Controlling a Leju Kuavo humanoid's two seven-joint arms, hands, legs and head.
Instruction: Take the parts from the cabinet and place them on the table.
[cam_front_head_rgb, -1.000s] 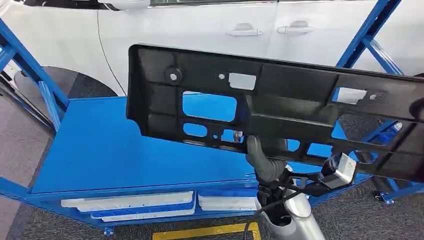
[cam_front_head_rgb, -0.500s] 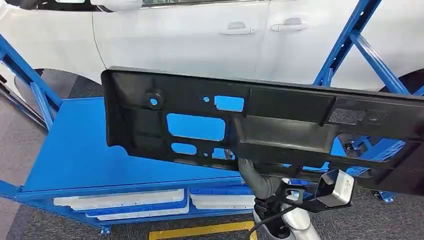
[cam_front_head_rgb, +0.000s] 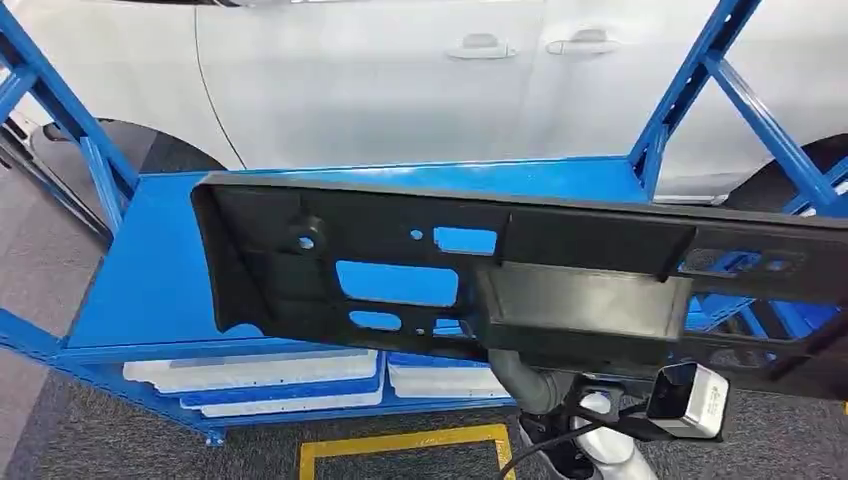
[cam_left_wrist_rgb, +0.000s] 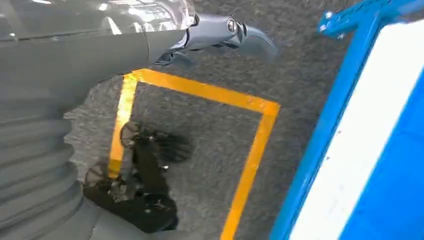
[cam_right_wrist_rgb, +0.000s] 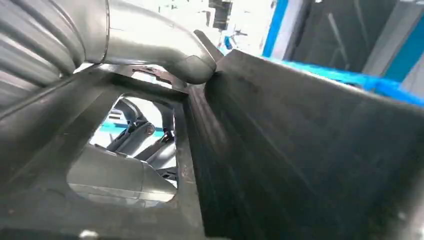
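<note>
a white car (cam_front_head_rgb: 400, 80) stands behind the blue frame. white trays (cam_front_head_rgb: 260, 385) lie on a lower shelf. yellow tape (cam_front_head_rgb: 400, 445) marks a square on the grey carpet (cam_front_head_rgb: 80, 450).

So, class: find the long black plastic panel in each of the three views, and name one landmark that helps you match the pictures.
Head view: the black panel spans the middle, held up in front of the blue table.
Left wrist view: the panel is not in it; the left hand hangs over the yellow floor marking.
Right wrist view: the panel takes up most of the frame, with the right hand gripping it.
Shared landmark: the blue table frame.
</note>
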